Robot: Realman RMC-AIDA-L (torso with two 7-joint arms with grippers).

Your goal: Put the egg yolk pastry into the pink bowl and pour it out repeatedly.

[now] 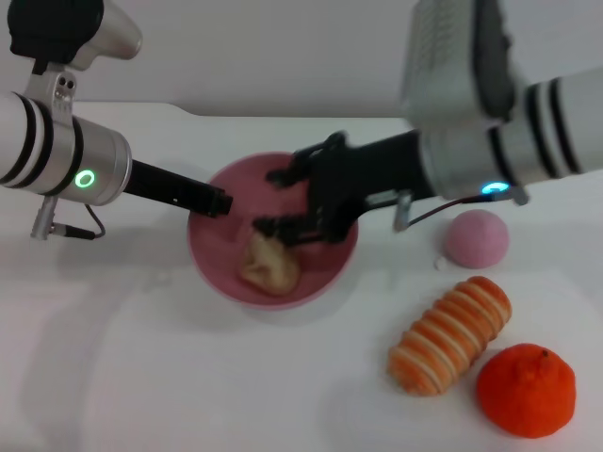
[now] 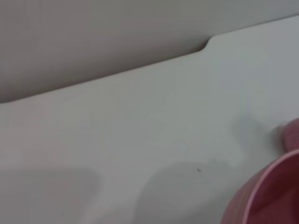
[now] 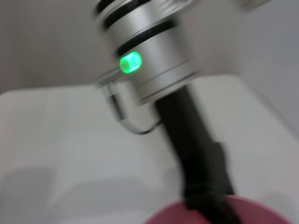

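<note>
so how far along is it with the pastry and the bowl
Done: the egg yolk pastry lies inside the pink bowl. In hand: the left gripper is at the bowl's rim, and the right gripper hangs open over the pastry. Left: tipping the pastry out, since the bowl is held level above the table.

Soft, even light is falling from above onto the white table, and it is reading bright without harsh glare. Faint grey shadows are spreading under the left arm toward the table's near left corner, and a thin shadow is lying beneath the pink bowl. In the head view, the right arm's upper casing is smearing with motion blur near the top edge. The left wrist view is looking soft and hazy, with the bowl's rim out of focus. The right wrist view is blurring heavily, and a green indicator light is glowing with a slight bloom.
</note>
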